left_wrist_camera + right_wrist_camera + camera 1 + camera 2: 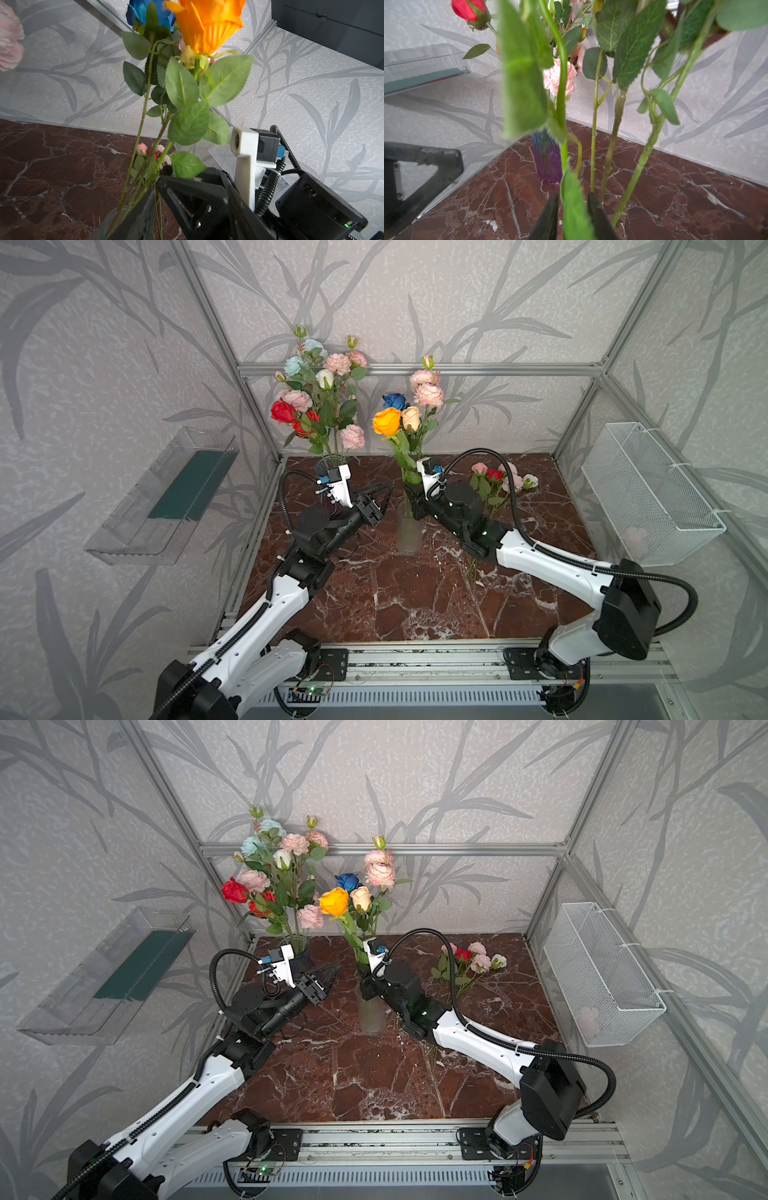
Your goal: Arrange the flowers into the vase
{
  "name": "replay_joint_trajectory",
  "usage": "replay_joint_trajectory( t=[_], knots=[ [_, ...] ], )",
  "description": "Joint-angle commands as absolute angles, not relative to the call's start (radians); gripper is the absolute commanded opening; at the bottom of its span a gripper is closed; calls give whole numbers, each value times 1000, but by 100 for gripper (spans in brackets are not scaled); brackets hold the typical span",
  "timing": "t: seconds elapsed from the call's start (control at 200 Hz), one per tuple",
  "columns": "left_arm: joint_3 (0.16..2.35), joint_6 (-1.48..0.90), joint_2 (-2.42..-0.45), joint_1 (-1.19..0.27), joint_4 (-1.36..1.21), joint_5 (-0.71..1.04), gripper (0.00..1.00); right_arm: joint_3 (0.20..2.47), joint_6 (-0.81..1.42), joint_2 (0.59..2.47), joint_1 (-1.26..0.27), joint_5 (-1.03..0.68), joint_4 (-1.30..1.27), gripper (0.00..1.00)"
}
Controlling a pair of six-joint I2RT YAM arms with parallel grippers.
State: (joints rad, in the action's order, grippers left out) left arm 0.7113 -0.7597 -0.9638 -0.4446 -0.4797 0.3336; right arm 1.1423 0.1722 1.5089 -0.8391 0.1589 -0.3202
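Orange rose upright among flowers in the frosted vase on the marble surface, stem between the right pincer's slightly parted jaws; left pincer open, empty, nearby. Likely light, wiry, slippery: best pinched on bare stem below soft leaves

Upright in a frosted clear vase at the centre of the marble tabletop: orange rose, blue rose, peach rose and 2 pink peonies. Crowded into a purple-blue ribbed vase near the back-left corner: red roses, pale teal peonies, a cream rose and more pink blooms. Lying flat to the right, heads toward the back wall: a loose bunch of pink, red and cream flowers.
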Motion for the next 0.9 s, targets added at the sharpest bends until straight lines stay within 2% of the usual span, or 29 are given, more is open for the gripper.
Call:
replay_joint_trajectory(
  t=[0.0, 0.495, 0.645, 0.72, 0.79, 0.895],
  knots=[
    [703, -759, -968, -449, -500, 333, 57, 1139, 171, 1477, -850, 163, -308, 30],
    [701, -758, -971, -449, -497, 328, 57, 1062, 145, 1283, -871, 221, -282, 35],
    [703, -766, -969, -449, -497, 331, 57, 1027, 119, 1205, -859, 334, -228, 40],
    [705, -787, -972, -455, -505, 347, 57, 1007, 159, 1184, -799, 354, -158, 41],
    [711, -801, -975, -470, -512, 369, 56, 1007, 255, 1178, -690, 295, -47, 42],
    [719, -804, -968, -514, -513, 395, 55, 1090, 338, 1255, -536, 248, 196, 41]
  ],
)
